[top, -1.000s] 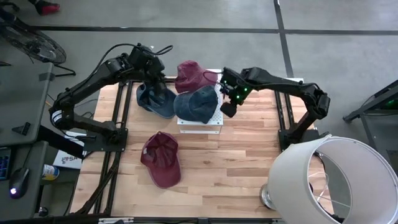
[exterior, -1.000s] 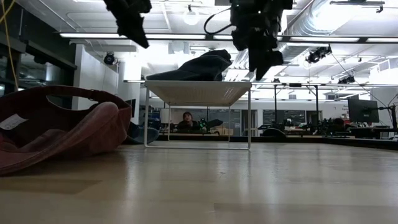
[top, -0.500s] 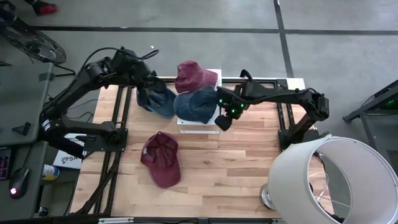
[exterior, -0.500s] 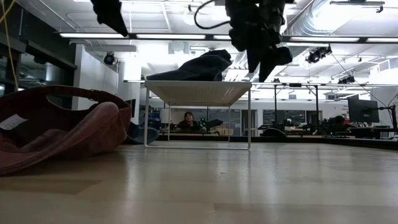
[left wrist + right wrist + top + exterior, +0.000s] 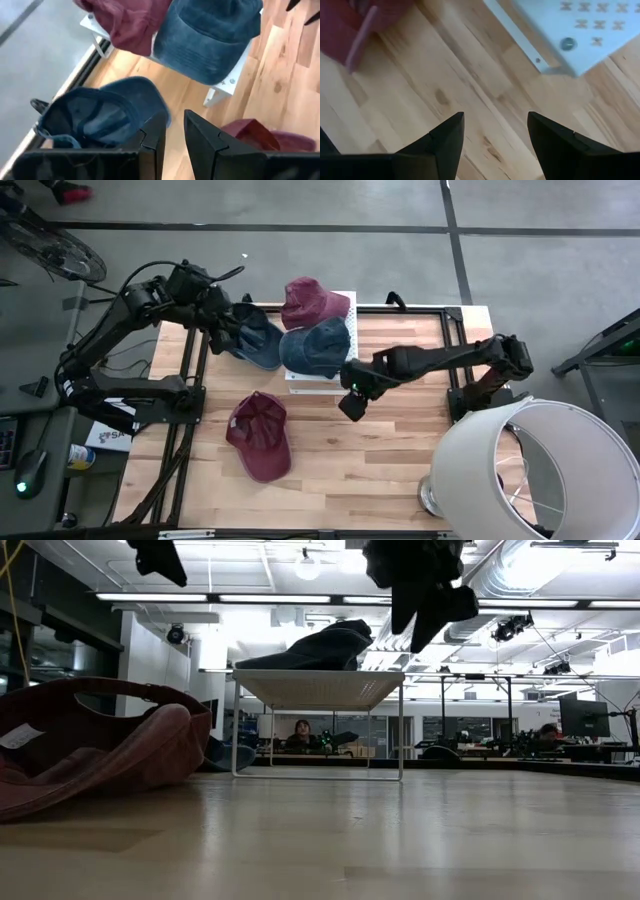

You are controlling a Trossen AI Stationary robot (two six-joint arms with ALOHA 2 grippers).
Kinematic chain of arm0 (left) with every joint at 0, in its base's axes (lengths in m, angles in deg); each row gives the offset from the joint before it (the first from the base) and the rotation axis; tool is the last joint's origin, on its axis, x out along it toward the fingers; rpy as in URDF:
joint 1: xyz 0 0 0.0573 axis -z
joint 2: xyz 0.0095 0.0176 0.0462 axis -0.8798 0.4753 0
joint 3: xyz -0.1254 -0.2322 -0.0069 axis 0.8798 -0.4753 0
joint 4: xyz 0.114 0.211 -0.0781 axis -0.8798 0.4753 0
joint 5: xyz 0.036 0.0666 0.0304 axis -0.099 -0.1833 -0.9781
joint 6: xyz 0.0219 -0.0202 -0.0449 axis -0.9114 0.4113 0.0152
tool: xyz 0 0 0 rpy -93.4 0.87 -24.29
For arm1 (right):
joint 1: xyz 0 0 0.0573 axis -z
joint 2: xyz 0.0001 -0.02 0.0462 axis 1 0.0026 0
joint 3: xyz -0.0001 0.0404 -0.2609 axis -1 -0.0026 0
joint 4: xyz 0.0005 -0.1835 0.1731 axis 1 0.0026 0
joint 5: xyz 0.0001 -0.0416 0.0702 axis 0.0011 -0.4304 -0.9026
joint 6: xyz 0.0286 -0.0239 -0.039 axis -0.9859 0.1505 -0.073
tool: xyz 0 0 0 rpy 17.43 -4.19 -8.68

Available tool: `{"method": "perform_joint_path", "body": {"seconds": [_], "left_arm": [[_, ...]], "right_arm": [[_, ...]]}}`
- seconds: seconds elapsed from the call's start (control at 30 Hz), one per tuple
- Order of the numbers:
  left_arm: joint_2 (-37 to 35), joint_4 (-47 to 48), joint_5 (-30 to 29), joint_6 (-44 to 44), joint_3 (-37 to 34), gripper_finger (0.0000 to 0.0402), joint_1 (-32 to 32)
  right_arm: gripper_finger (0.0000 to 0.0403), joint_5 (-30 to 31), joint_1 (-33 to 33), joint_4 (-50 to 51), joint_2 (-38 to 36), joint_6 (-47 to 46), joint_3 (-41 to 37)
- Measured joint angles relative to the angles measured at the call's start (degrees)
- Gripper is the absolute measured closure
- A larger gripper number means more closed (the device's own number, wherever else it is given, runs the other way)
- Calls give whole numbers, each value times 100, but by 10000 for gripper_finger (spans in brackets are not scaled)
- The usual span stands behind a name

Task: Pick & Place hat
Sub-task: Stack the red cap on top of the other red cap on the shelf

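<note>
Right end effector now off the stand, open, empty; maroon hat brim toward front edge.

A grey concrete floor surrounds the wooden table, with ceiling strip lights and a white lampshade nearby.

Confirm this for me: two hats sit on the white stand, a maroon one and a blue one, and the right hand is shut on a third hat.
Not quite. The right hand is open and holds nothing; the right wrist view shows its fingers spread over bare table. The rest stands: in the high view the maroon hat and blue hat sit on the white stand.
</note>
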Motion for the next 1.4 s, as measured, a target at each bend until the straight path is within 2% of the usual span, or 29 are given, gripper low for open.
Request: {"method": "perform_joint_path", "body": {"seconds": [0.17,0.3,0.4,0.57,0.77,0.9,1.07,1.23,1.33,1.4], "left_arm": [[-3,452,220,405,0,332,0],[-11,1008,401,851,-74,332,42],[-181,1093,549,1353,-511,332,257],[-710,765,791,2557,-1714,332,959],[-1385,-473,564,3987,-3076,332,1835],[-1609,-794,438,4716,-3682,332,2302],[-1751,-754,-394,5632,-4051,332,2678],[-1795,-773,-1220,5748,-4286,332,2734],[-1793,-863,-1290,5660,-4466,332,2736],[-1789,-1030,-1121,5574,-4643,332,2736]], "right_arm": [[192,341,-327,-293,0,-67,1],[192,387,-559,-375,0,-138,2],[192,447,-757,-541,0,-139,2],[192,726,-1043,-732,0,-128,2],[192,859,-1316,-856,0,-106,4],[192,876,-1432,-876,0,-66,4],[192,1060,-1533,-903,2,-73,4],[192,1119,-1539,-909,2,-158,4],[192,1250,-1539,-930,2,-267,4],[192,1266,-1539,-962,2,-353,4]]}}
